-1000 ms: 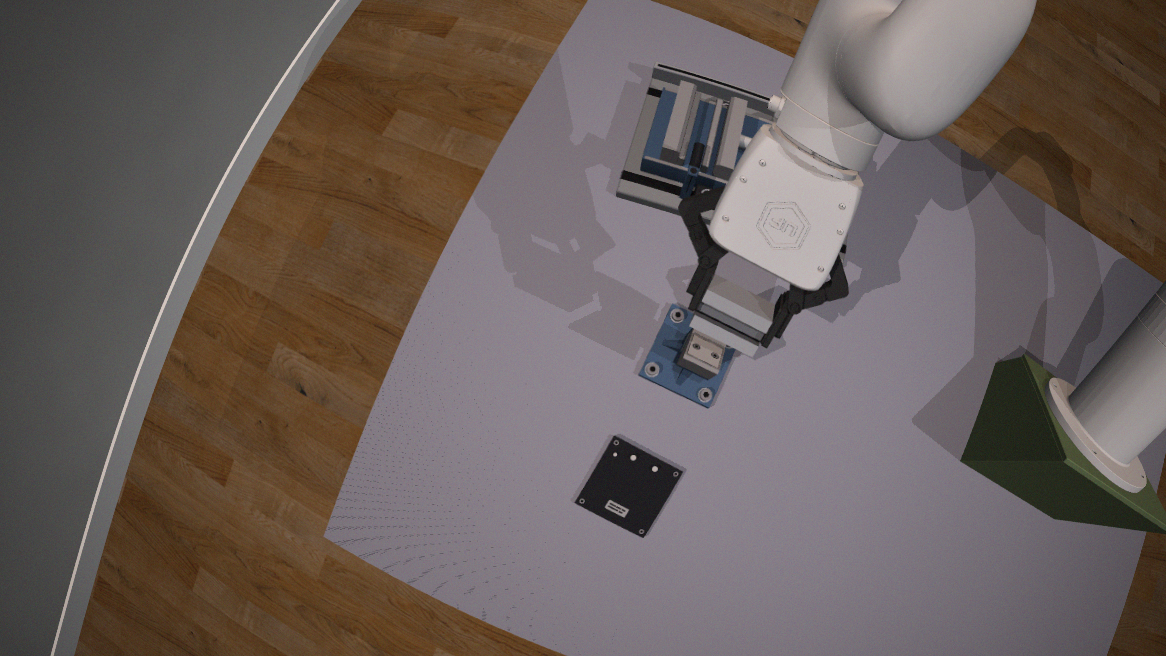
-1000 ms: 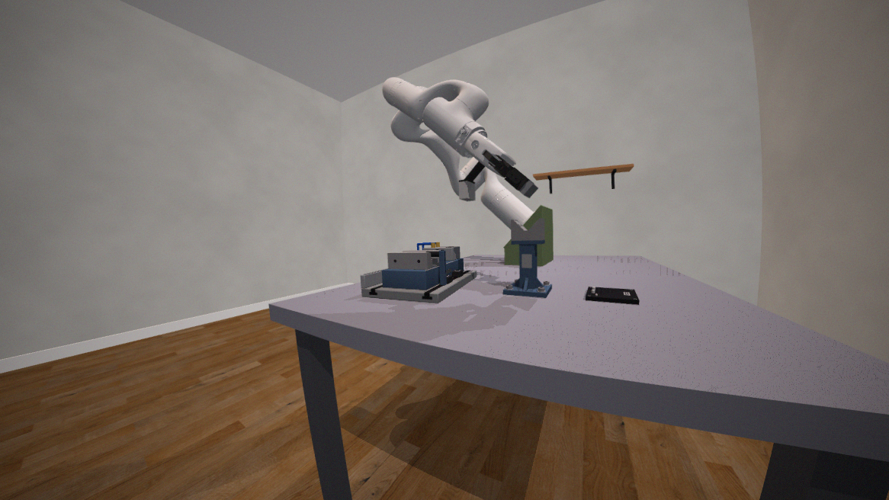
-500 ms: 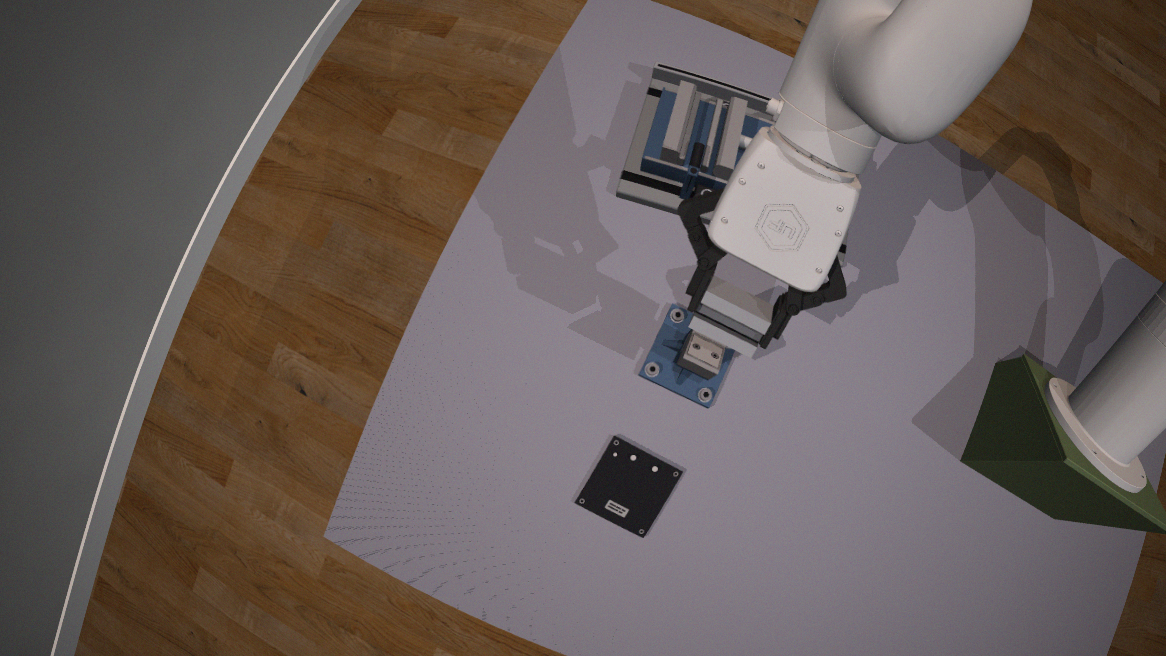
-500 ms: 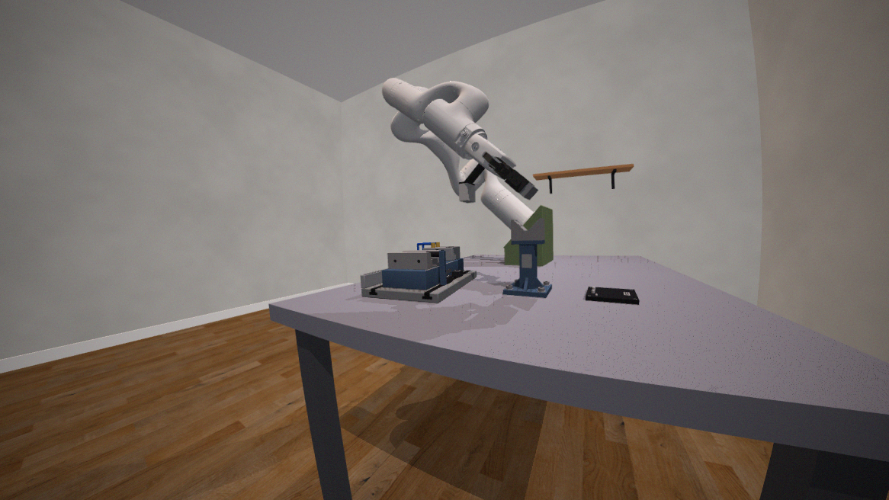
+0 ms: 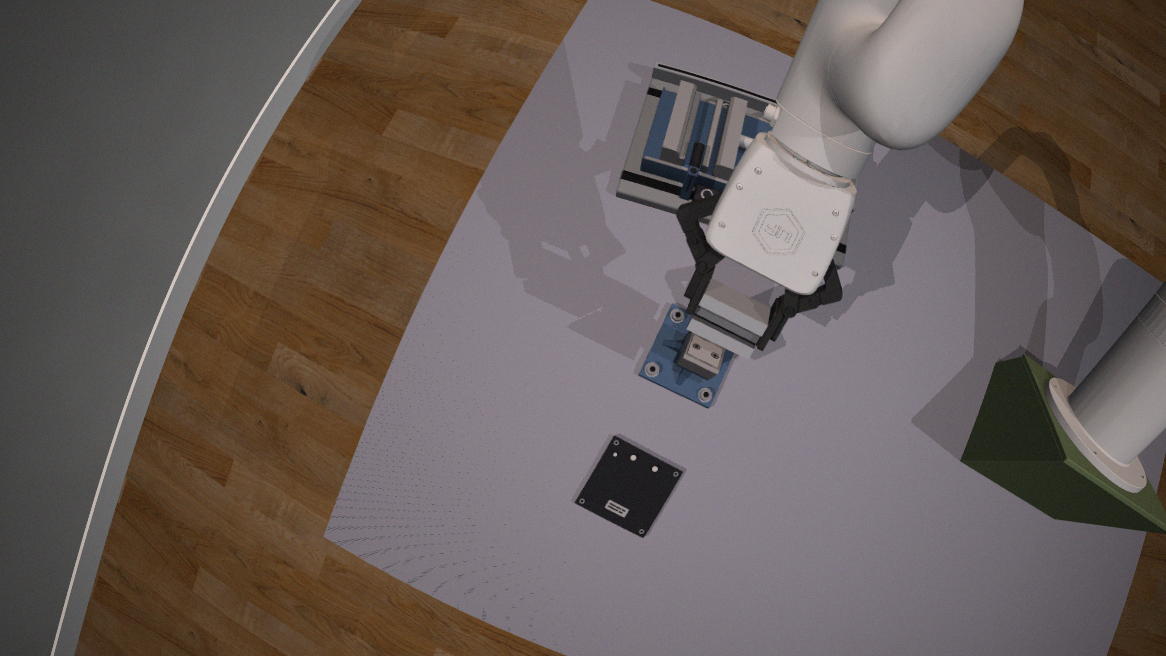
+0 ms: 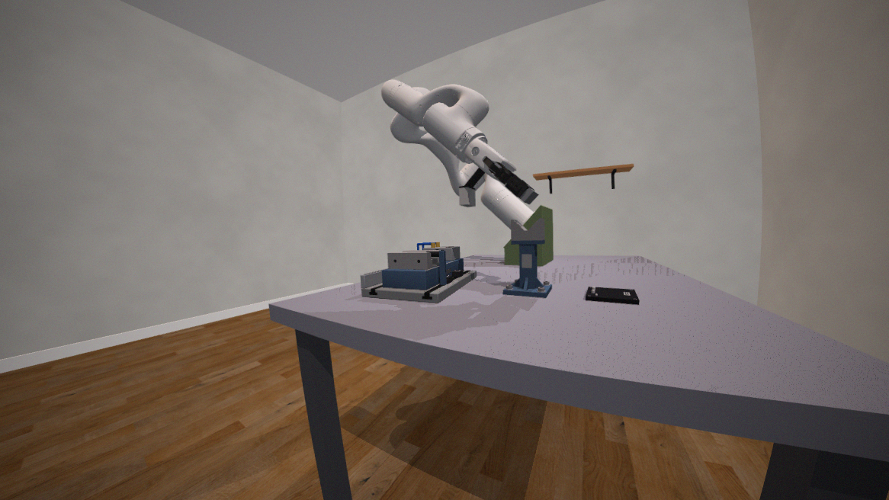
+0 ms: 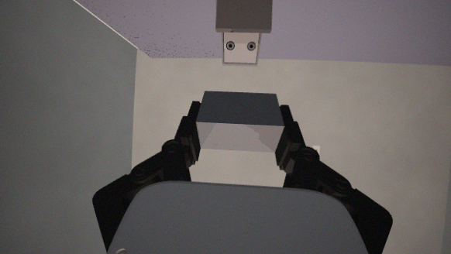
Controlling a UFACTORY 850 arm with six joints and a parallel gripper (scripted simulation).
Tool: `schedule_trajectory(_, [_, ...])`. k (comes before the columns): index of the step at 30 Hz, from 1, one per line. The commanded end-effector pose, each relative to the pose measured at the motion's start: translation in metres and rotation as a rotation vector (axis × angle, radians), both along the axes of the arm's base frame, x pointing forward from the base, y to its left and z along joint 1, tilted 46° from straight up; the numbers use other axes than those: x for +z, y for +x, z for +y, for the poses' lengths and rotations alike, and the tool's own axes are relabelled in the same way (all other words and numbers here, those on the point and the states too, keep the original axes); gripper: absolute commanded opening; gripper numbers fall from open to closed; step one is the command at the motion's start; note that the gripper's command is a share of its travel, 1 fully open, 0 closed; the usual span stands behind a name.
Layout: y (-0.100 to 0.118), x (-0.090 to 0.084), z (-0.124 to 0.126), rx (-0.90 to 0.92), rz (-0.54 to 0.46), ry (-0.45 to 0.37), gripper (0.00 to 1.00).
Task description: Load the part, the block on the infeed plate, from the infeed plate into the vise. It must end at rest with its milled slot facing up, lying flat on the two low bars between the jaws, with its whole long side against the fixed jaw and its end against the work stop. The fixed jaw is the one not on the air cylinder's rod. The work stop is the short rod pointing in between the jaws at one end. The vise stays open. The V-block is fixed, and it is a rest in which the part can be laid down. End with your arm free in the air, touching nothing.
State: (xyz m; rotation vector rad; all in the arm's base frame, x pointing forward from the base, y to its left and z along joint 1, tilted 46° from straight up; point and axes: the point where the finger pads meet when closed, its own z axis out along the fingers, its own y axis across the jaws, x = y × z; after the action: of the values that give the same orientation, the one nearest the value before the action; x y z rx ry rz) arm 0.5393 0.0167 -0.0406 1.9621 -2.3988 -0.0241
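The part (image 7: 239, 120) is held in the gripper (image 7: 239, 133), whose fingers are closed on its two opposite sides, and it is carried high in the air. In the top view it is seen over the V-block (image 5: 702, 353), well above it, and the infeed plate (image 5: 628, 484) no longer bears the block. The step in hand is judged to be the transfer, perhaps with a regrasp in the V-block, because the gripper is tilted far from vertical.

The milled slot cannot be made out on the faces that are shown, so its direction cannot be told. For the next move, the slot must be brought to face up; then the part must be carried to the vise (image 5: 693, 138) and lowered flat onto the two low bars.

The part is apart from the vise jaws, which are seen standing open with a gap between them.
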Motion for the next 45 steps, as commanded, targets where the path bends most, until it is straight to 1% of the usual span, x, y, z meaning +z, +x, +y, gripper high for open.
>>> schedule_trajectory(1, [0.000,-0.002,-0.002,0.001,-0.002,0.000,0.00])
schedule_trajectory(45, [-0.007,-0.032,-0.033,0.001,-0.002,0.000,0.00])
